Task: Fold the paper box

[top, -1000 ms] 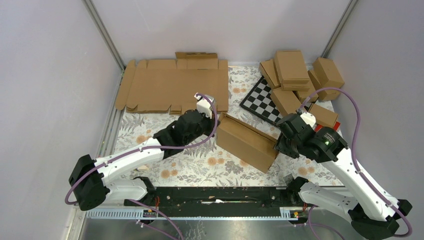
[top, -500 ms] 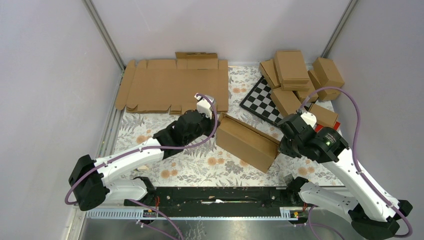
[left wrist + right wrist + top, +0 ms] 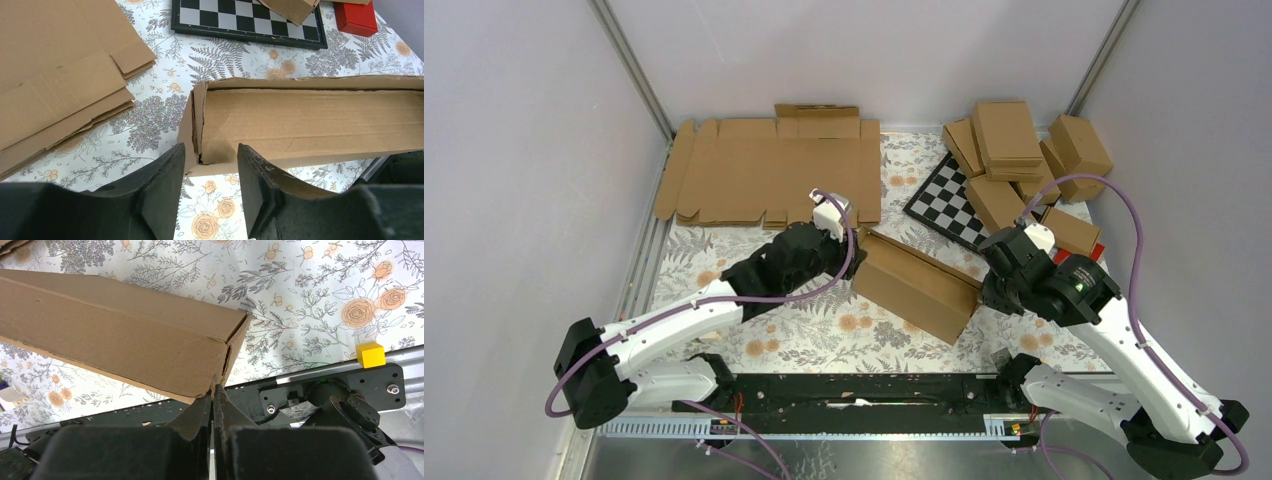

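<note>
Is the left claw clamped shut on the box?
No: the left claw is open, its fingers standing apart with the corner of the box in the gap between them.

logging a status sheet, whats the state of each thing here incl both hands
paper box, folded into shape, end by the left hand gaping
left hand, open, fingers astride that end's corner
right hand, shut, tips at the box's other end corner
flat blanks, unfolded, stacked flat
finished boxes, closed, piled
checkerboard, flat, partly under the pile
</note>
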### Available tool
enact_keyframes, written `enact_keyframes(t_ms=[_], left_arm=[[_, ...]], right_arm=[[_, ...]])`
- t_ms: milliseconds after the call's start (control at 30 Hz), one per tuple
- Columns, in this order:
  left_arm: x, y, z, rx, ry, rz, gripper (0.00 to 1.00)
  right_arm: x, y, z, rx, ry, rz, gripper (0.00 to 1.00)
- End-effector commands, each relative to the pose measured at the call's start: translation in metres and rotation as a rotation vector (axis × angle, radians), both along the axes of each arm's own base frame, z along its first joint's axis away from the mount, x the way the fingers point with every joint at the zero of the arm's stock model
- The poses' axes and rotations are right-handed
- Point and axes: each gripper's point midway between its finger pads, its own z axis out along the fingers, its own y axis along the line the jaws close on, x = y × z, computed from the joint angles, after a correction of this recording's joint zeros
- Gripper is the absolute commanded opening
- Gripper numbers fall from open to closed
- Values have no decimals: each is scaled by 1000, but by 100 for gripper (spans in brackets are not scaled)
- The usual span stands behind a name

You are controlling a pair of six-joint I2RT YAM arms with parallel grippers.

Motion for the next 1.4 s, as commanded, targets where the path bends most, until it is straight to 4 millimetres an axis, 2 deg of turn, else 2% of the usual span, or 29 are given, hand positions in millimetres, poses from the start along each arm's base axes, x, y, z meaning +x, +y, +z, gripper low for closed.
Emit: enact_keyframes(t_ms=[0,133,267,433,567,600,1000,1233,1367], left_arm=[[5,-7,33,-45,-34,-28,51],[12,-9,39,-50,-30,-37,54],[22,-10,39,-34,-8,-40,48],[28,-14,35,3,1,-44,31],[30,-12,31,20,-4,-39,3],[29,-11,28,27,-3,-39,0],[18,1,-2,22,-4,-39,0],[9,8,-19,12,2,-41,0],[10,7,-17,-5,-9,-39,0]], right_arm=[[-2,3,-5,-2,21,15,0],[-1,5,-4,0,23,21,0],[0,7,-4,4,23,28,0],[0,8,-4,6,26,31,0],[0,9,-4,10,27,29,0],[0,9,-4,9,29,30,0],[-9,4,-31,-60,128,32,0],[-14,10,-51,-13,149,19,0],[-16,10,-55,-16,159,22,0]])
